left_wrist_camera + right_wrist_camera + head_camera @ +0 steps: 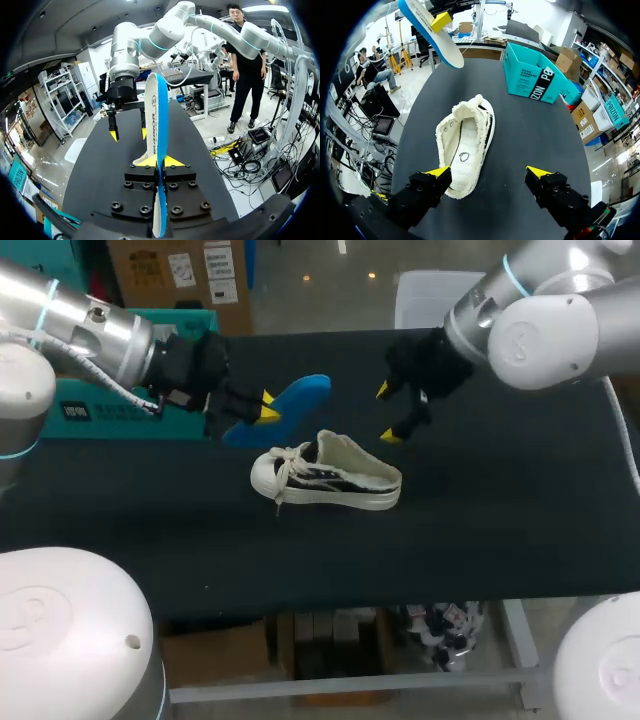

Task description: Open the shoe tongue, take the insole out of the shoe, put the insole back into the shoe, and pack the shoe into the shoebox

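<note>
The silver left arm [90, 325] comes in from the left side. Its black left gripper [262, 412] is raised, with yellow-tipped fingers [145, 161] clamped on both faces of a blue foam insole [300, 400]. The silver right arm [540, 320] slants down from the far right, and its right gripper [386, 412] hangs with fingers spread wide apart.

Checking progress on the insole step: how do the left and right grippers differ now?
The left gripper is shut on the blue insole, held off the table; the right gripper is open, empty, above the white shoe. Both have yellow tips.
</note>
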`<state>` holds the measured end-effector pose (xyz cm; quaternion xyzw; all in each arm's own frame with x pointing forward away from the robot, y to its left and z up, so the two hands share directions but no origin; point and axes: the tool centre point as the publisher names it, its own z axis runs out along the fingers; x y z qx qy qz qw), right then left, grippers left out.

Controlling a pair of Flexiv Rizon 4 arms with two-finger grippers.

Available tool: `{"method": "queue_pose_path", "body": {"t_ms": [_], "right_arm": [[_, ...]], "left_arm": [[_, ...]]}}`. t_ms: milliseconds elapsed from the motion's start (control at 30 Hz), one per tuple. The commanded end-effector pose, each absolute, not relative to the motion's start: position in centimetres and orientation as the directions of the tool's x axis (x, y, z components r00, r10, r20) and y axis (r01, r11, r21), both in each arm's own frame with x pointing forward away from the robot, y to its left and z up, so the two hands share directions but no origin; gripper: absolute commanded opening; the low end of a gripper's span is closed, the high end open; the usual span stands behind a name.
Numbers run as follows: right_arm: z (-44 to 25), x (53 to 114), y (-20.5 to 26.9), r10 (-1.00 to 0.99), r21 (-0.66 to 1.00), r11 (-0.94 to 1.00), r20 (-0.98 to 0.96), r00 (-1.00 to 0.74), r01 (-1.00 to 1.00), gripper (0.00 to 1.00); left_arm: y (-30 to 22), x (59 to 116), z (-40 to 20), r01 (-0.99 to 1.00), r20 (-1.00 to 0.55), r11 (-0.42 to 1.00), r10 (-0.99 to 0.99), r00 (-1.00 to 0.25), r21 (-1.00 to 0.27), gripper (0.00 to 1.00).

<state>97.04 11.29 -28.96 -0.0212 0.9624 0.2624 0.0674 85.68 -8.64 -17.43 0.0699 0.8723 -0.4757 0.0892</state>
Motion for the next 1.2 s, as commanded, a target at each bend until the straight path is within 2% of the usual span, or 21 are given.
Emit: {"method": "queue_pose_path", "body": {"t_ms": [33,567,1000,1067,1100,1133,1200], "right_arm": [[-29.6,97.8,13.2,-0.01,0.229,0.973,-0.125,-0.992,-0.039,1.0],[-31.9,95.2,17.1,-0.004,0.026,1.0,-0.075,-0.997,-0.006,1.0],[-34.1,95.9,18.6,0.027,0.012,1.0,-0.067,-0.997,0.026,1.0],[-34.5,96.0,18.9,0.03,0.008,1.0,-0.064,-0.997,0.03,0.95],[-34.6,96.0,18.9,0.044,-0.014,0.999,-0.07,-0.997,0.045,0.79],[-34.7,96.0,18.9,0.051,-0.021,0.998,-0.072,-0.996,0.053,0.51],[-34.8,96.1,19.0,0.064,-0.033,0.997,-0.079,-0.995,0.067,0.3]], "left_arm": [[-5.1,83.4,-17.3,0.191,-0.277,0.539,-0.083,-0.957,-0.821,0.0],[0.7,81.7,-19.6,0.103,-0.268,0.586,-0.202,-0.942,-0.804,0.0],[2.5,81.3,-21.4,0.078,-0.264,0.609,-0.223,-0.938,-0.789,0.0],[2.7,81.4,-21.5,0.076,-0.264,0.611,-0.224,-0.938,-0.788,0.0],[2.7,81.5,-21.6,0.074,-0.262,0.611,-0.224,-0.939,-0.788,0.0],[2.8,81.6,-21.8,0.072,-0.26,0.612,-0.225,-0.939,-0.787,0.0],[2.8,81.7,-21.9,0.068,-0.258,0.614,-0.226,-0.939,-0.786,0.0]]}}
